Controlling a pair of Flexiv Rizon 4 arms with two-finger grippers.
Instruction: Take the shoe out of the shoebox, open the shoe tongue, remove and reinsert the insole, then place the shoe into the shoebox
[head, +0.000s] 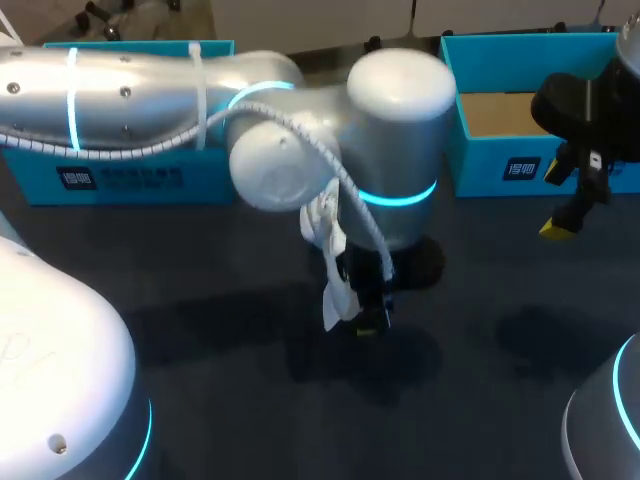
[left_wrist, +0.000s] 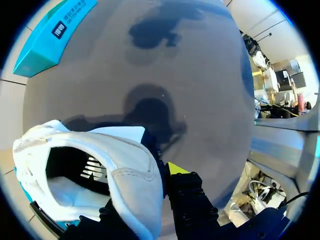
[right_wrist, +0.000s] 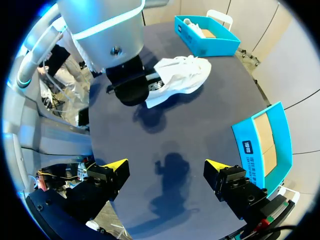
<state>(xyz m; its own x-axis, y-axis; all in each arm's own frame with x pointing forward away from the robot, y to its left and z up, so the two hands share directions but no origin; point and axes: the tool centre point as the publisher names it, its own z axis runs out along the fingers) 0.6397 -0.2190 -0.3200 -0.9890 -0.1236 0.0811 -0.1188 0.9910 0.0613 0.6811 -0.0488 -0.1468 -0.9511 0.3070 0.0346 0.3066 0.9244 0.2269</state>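
Head view: the left arm (head: 150, 95) is seen coming in from the left and reaching to the middle of the table (head: 470, 400). A white shoe (head: 327, 235) is gripped in the left claw (head: 365, 312) and is hung above the table, roughly level, with its shadow cast on the dark surface below. A blue left box (head: 120, 175) is set at the far edge behind the arm. A blue right box (head: 520, 160), lined in brown card, is set at the far right. The right claw (head: 570, 215) is held above the table just in front of the right box, with both yellow tips shown.

From the left wrist view, the shoe (left_wrist: 120, 170) is seen from its opening, and the dark inside is shown. Its side wall is clamped in the left claw (left_wrist: 147, 195): one yellow-tipped finger (left_wrist: 175, 168) is pressed on the outside, while the other is mostly hidden by the shoe.

From the right wrist view, the right claw (right_wrist: 165, 167) is held wide apart with nothing between its tips, above bare table. The shoe (right_wrist: 182, 75) is seen well ahead of it, with the left box (right_wrist: 210, 42) beyond.
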